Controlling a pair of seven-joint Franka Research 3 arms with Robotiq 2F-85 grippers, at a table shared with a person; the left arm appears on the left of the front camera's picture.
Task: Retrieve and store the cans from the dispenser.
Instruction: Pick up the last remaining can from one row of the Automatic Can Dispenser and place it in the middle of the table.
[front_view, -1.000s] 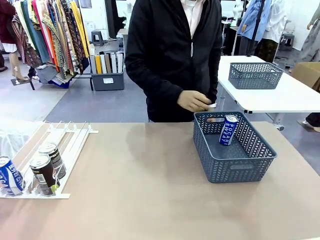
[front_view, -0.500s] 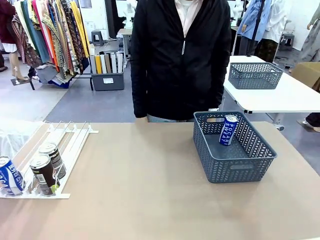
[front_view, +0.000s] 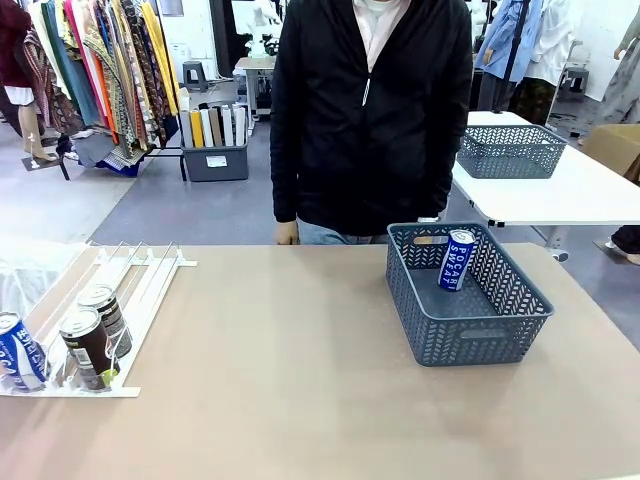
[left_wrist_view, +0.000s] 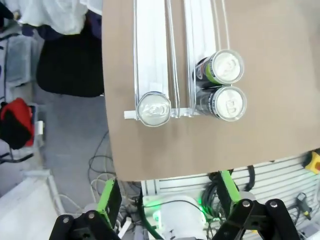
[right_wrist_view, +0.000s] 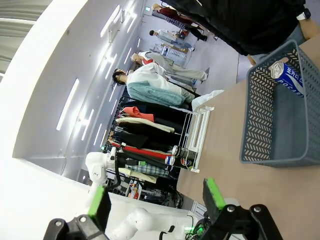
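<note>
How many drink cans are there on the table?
4. One blue can and two dark cans stand at the near end of the dispenser; a second blue can leans inside the grey basket.

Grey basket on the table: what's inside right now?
One blue-and-white can, tilted with its top near the far wall of the basket. The near wall hides the floor just behind it.

Three cans (front_view: 88, 350) in dispenser (front_view: 140, 280) left; one can (front_view: 456, 260) in basket (front_view: 470, 330) right.
</note>
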